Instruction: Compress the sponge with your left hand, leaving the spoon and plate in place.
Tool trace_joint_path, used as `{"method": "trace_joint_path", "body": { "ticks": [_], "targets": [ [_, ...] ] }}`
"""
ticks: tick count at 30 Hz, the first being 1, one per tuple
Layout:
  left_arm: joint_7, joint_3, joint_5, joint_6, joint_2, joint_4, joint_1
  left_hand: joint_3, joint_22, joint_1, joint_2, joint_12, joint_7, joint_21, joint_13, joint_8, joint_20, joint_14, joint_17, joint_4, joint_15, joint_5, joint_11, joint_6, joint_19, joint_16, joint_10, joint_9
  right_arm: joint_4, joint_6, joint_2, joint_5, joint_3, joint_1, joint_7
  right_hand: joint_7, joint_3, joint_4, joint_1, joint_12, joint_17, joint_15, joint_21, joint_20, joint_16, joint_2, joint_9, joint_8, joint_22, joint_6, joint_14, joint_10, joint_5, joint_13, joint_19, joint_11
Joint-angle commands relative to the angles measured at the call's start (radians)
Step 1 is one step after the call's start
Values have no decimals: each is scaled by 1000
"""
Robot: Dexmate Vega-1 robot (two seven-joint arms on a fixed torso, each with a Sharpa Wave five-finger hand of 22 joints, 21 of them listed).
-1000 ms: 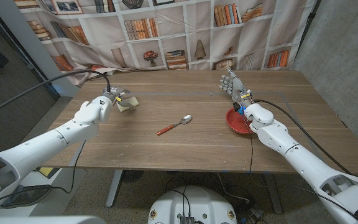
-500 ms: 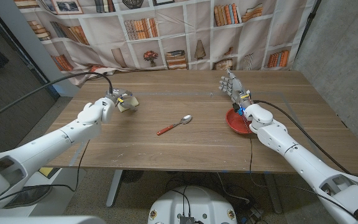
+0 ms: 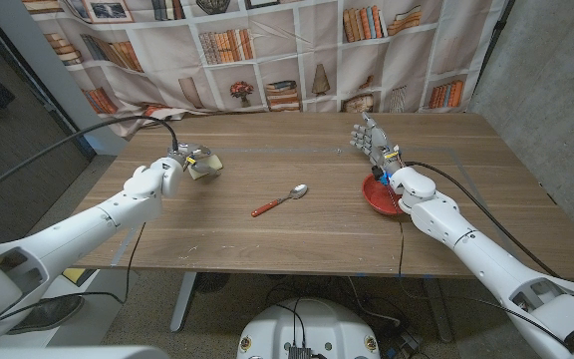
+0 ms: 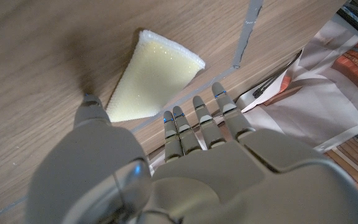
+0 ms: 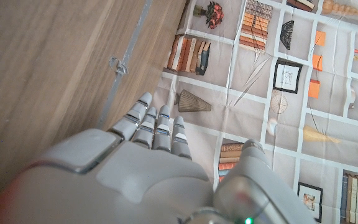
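Observation:
A pale yellow sponge (image 3: 205,167) lies on the wooden table (image 3: 297,239) at the far left. My left hand (image 3: 174,168) is just beside it, on its left, fingers spread and holding nothing. In the left wrist view the sponge (image 4: 151,78) is a wedge lying just ahead of my left hand (image 4: 185,168), between the thumb side and the straight fingers (image 4: 199,118); I cannot tell whether they touch. A red-handled spoon (image 3: 280,200) lies mid-table. A red plate (image 3: 371,194) sits at the right, partly under my right wrist. My right hand (image 3: 372,140) stands beyond it, fingers extended, empty.
A bookshelf-print curtain (image 3: 267,50) hangs behind the table's far edge. Black cables (image 3: 88,135) trail from both wrists. A thin tape line (image 4: 247,31) runs on the table near the sponge. A grey wall (image 3: 556,90) stands at the right.
My left hand has edged slightly closer to the sponge. The sponge, spoon, plate and right hand have stayed where they were.

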Motion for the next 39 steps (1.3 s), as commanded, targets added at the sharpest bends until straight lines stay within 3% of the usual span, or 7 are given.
{"method": "trace_joint_path", "body": {
  "ticks": [1, 9, 16, 26, 28, 31, 39],
  "targets": [
    [29, 12, -72, -57, -22, 69, -15, 3, 2, 7, 2, -1, -2, -1, 2, 5, 11, 12, 2, -5, -54, 7, 2, 12, 8, 3, 7, 5, -12, -19, 2, -6, -7, 1, -15, 4, 1, -5, 9, -5, 2, 1, -7, 3, -3, 5, 5, -2, 1, 7, 8, 9, -4, 4, 11, 2],
    [44, 21, -142, -109, -58, 142, -26, 5, 3, 21, 9, -1, 6, 12, 3, 6, 9, 36, 3, -8, -51, 9, 12, 25, 55, 8, 19, 5, -30, -31, -2, -10, -6, -2, -30, 4, 1, -5, 9, -6, 2, 1, -8, 3, -3, 6, 5, -3, 1, 6, 8, 9, -4, 5, 11, 1],
    [38, 37, -190, -154, -83, 193, -46, 13, 2, 56, 19, 0, 19, 37, 3, 5, 28, 66, 2, -20, -50, 6, 22, 44, 143, 11, 37, 6, -40, -36, -5, -10, -4, -5, -38, 5, 1, -5, 9, -7, 2, 0, -10, 3, -4, 6, 5, -3, 1, 6, 7, 9, -4, 5, 12, 1],
    [17, 44, -252, -209, -100, 229, -73, 46, -5, 160, 56, 9, 65, 79, 5, 9, -10, 181, 2, -50, -47, -24, 54, 99, 322, 28, 108, 7, -32, -27, -3, -8, -4, -2, -30, 5, 1, -6, 10, -8, 2, 0, -11, 2, -4, 8, 5, -3, 1, 6, 6, 9, -4, 5, 13, 1],
    [24, 42, -261, -215, -101, 230, -72, 54, -6, 182, 65, 12, 70, 86, 5, 10, -24, 204, 2, -54, -49, -34, 47, 113, 357, 31, 128, 7, -31, -24, -2, -8, -3, -2, -29, 5, 1, -6, 10, -8, 2, -1, -12, 2, -4, 8, 5, -3, 1, 6, 6, 8, -4, 5, 13, 2],
    [43, 34, -274, -213, -100, 217, -65, 78, -6, 231, 93, 17, 80, 92, 6, 17, -40, 240, 2, -63, -56, -51, 58, 145, 397, 35, 162, 8, -27, -18, -2, -6, -2, -3, -24, 5, 1, -6, 11, -9, 1, -1, -12, 2, -4, 8, 5, -3, 1, 6, 6, 7, -4, 5, 13, 0],
    [104, 10, -292, -204, -99, 179, -48, 147, -7, 374, 149, 18, 93, 113, 9, 26, -97, 355, 5, -76, -83, -101, 48, 222, 515, 43, 239, 13, -23, -8, -6, -1, 3, -5, -14, 6, 2, -8, 13, -10, 1, -1, -13, 2, -4, 9, 5, -3, 1, 5, 8, 7, -4, 5, 17, 0]
  ]
}}
